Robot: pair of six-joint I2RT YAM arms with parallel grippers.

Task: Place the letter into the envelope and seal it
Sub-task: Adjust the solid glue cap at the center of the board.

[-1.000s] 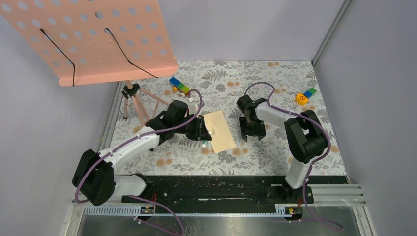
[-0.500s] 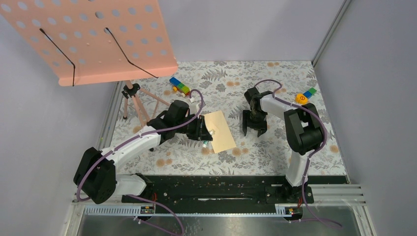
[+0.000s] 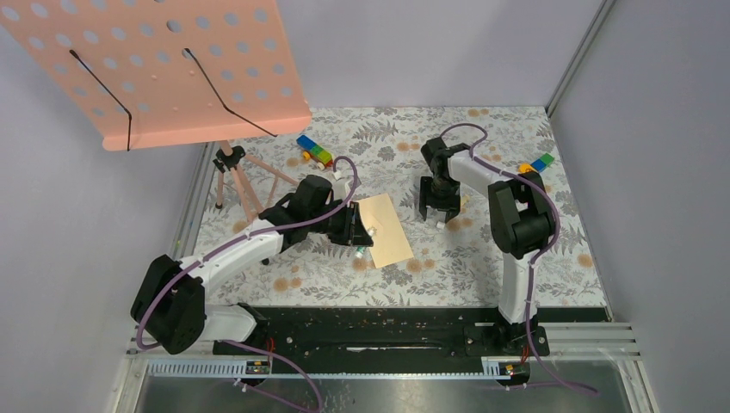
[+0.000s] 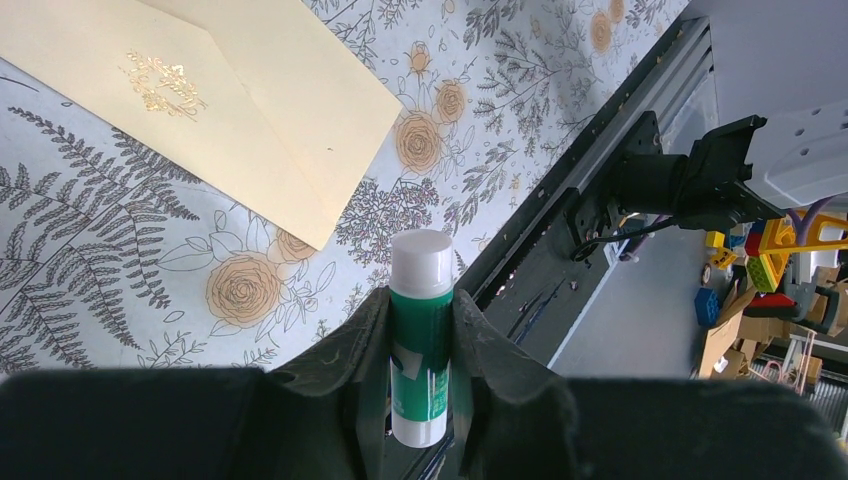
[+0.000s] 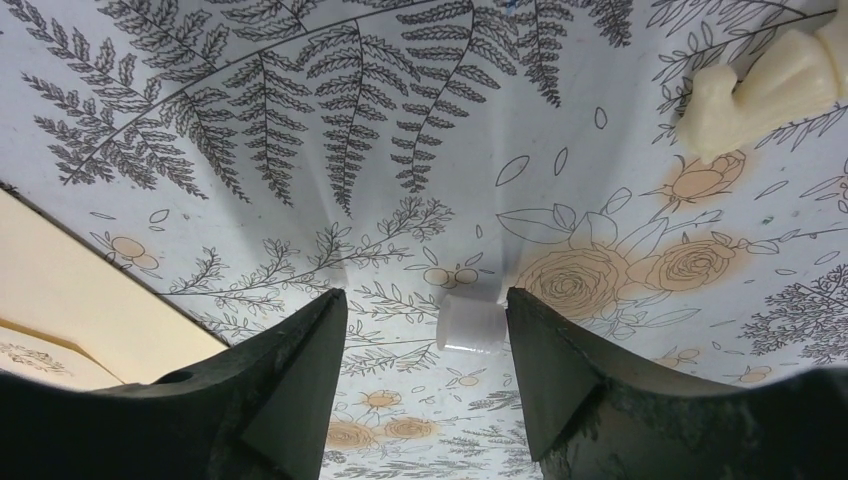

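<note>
left jaws clench a green glue stick (image 4: 421, 300), the envelope (image 3: 385, 229) flat on the worktop (image 3: 482, 258) just beyond their tips; right jaws gape over a white cap (image 5: 470, 322), envelope outside them.

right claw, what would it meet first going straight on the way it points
The right claw would probably meet the small white cap on the floral table cover first; depth is unclear.
</note>
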